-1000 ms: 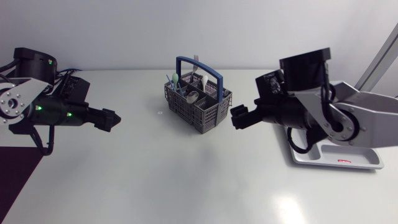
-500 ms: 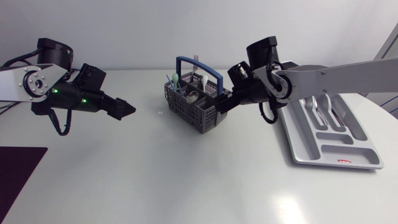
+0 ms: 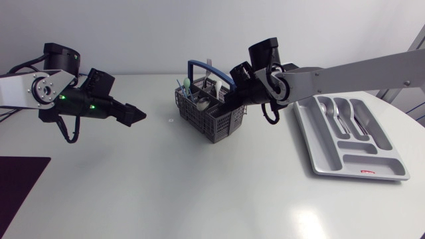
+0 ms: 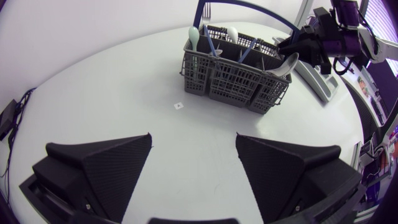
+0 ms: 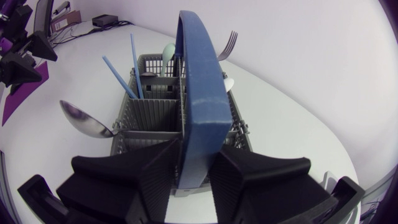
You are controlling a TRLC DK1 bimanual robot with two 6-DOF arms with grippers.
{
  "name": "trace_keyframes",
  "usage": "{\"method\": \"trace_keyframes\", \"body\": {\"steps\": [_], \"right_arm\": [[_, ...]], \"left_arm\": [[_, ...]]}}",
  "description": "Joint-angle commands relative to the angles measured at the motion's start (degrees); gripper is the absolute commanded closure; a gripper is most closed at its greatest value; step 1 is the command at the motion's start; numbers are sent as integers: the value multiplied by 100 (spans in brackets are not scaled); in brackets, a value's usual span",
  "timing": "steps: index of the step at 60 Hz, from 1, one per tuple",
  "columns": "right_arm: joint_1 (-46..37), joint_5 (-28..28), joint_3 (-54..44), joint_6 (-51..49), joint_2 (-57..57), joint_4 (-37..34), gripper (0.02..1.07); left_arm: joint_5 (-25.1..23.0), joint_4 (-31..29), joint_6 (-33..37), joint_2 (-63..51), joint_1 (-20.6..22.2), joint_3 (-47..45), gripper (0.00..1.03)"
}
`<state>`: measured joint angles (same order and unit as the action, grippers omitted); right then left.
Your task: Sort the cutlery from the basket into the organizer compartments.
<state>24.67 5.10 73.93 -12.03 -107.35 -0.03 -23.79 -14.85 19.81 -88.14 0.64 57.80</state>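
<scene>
White table (image 3: 199, 192), basket handle (image 5: 198, 74) clamped in right end effector (image 5: 194, 154)

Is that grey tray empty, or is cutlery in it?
Partly filled: the tray holds cutlery in its far compartments; the near ones look bare.

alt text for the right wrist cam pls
Right hand at the blue handle of the grey cutlery basket; whether it grips is unclear. The basket holds two blue sticks, a pale green spoon and a fork, and a metal spoon sticks out over its side.
</scene>
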Motion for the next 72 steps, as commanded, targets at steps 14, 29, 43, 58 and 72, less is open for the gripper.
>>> {"method": "trace_keyframes", "body": {"steps": [14,29,43,58,72], "right_arm": [[38,61,-1258,-150,1111,21,95],[82,245,-2770,-115,2983,-577,95],[82,351,-3763,-71,4354,-928,79],[65,377,-4097,-194,5040,-1131,16],[-190,571,-4291,-388,5866,-1974,72]], "left_arm": [[-82,35,119,-72,6,-32,10],[-117,-53,119,-28,103,-32,10],[-135,-88,172,-151,480,-23,10],[-135,53,172,-415,990,214,15],[-135,378,128,-942,1025,618,31]]}}
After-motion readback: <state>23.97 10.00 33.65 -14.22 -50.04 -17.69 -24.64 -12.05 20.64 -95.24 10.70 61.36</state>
